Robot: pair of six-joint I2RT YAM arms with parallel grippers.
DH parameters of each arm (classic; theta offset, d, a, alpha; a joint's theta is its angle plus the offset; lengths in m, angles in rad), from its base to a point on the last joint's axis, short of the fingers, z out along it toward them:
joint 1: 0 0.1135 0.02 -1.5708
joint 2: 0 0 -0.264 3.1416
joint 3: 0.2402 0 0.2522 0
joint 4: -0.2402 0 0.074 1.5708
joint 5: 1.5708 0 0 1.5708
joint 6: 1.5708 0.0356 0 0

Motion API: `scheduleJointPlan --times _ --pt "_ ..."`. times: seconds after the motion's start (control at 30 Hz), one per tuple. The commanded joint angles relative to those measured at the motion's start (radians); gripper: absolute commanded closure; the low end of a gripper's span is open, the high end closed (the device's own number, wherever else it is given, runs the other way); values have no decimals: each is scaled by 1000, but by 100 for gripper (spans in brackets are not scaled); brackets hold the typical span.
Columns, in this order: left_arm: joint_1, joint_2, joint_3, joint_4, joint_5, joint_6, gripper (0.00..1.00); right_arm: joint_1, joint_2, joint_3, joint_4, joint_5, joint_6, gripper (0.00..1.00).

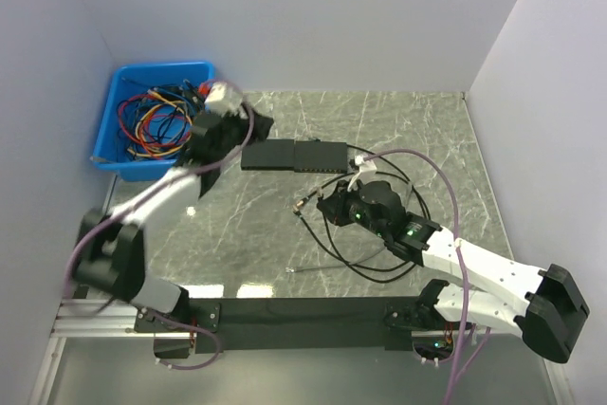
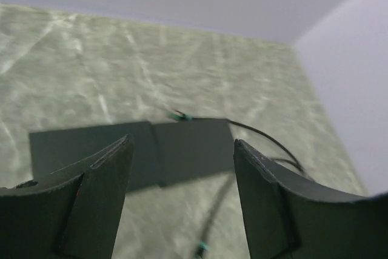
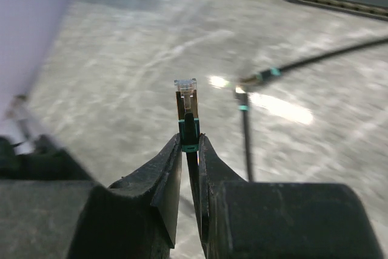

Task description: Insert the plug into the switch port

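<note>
The black switch (image 1: 303, 156) lies flat at the back middle of the table, and a black cable runs off its right end. My left gripper (image 1: 245, 138) hovers at its left end, open and holding nothing. In the left wrist view the switch (image 2: 139, 150) lies beyond my left gripper (image 2: 182, 144), between its spread fingers. My right gripper (image 1: 324, 204) is in front of the switch and is shut on a black cable just behind the clear plug (image 1: 301, 202). In the right wrist view the plug (image 3: 186, 94) sticks out past my right gripper (image 3: 190, 142), above a teal band.
A blue bin (image 1: 152, 120) of coloured wires stands at the back left, next to the left arm. Black cable (image 1: 379, 253) loops over the table around the right arm. A second connector end (image 3: 242, 92) lies on the table left of the held plug. White walls enclose three sides.
</note>
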Motion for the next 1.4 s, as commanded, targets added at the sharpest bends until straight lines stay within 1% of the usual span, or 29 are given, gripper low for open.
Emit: scheduleJointPlan --times 0.0,0.03,0.07,0.1,0.13,0.17,0.23,0.27,0.3,0.33,0.37,0.47,0.6,0.67,0.73,0.83,1.0,1.17,1.3,1.37 --pt "22 243 233 -238 -32 122 29 -8 -19 53 -80 130 -37 100" --pt "22 305 358 -288 -71 159 31 -10 -21 53 -86 138 -41 100" --pt "22 407 413 -360 -95 170 31 -11 -24 54 -94 139 -45 100" --pt "22 449 462 -399 -99 174 32 -11 -27 54 -97 139 -47 100" --pt "23 484 538 -411 -143 185 33 -10 -30 54 -102 142 -48 100" --pt "23 543 569 -471 -163 187 33 -14 -38 53 -111 145 -51 100" --pt "23 592 635 -520 -177 197 33 -14 -45 51 -119 147 -57 100" --pt "23 642 692 -540 -198 202 33 -14 -52 50 -126 147 -59 100" --pt "23 669 727 -603 -210 205 33 -17 -53 50 -128 144 -62 100" --pt "23 692 784 -627 -224 208 33 -14 -55 48 -131 142 -64 100" --pt "23 733 807 -647 -237 213 33 -14 -55 50 -133 136 -64 100" --pt "29 788 864 -691 -229 211 33 -14 -59 47 -126 124 -61 100" --pt "42 842 925 -743 -226 204 33 -16 -59 42 -119 104 -51 100" --pt "48 876 971 -799 -240 196 33 -14 -61 44 -122 102 -51 100" --pt "52 888 990 -842 -258 181 33 -13 -64 45 -125 101 -48 100" --pt "58 888 961 -855 -275 165 33 -14 -67 47 -125 98 -48 100" --pt "69 893 925 -881 -250 159 34 -14 -65 51 -125 83 -42 100" --pt "69 841 849 -852 -227 162 36 -11 -81 50 -131 76 -34 100" --pt "69 804 812 -881 -200 141 39 -8 -88 51 -140 76 -24 100" --pt "65 751 728 -862 -180 119 41 -2 -98 50 -139 76 -19 100"
